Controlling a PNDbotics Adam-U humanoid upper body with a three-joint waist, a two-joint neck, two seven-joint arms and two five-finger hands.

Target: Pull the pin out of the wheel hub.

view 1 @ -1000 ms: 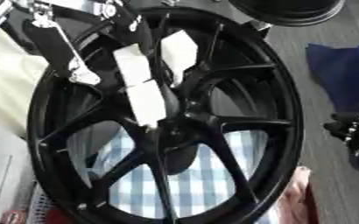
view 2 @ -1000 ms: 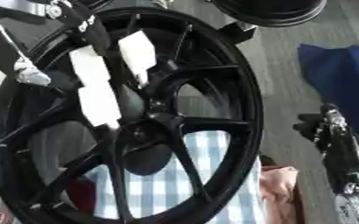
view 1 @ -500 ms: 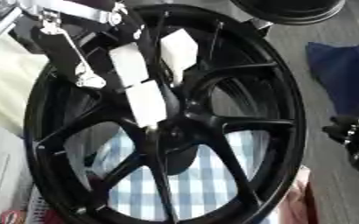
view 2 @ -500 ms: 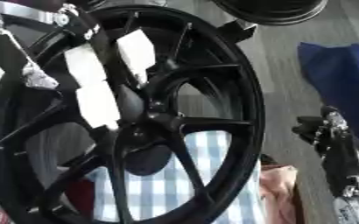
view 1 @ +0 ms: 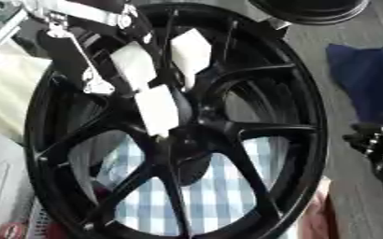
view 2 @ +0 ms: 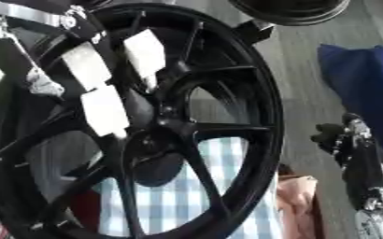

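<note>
Before me the grey tabletop (view 2: pixel 305 93) carries a blue-and-white checked cloth (view 1: pixel 219 196) at six o'clock and a dark blue cloth (view 1: pixel 366 74) at three o'clock.

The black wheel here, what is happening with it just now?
The robot's left hand reaches in from the upper left, its black fingers at a white block-headed pin near the hub of the black wheel. Three such pins can be made out. The right hand waits at the right edge, apart from the wheel.
</note>
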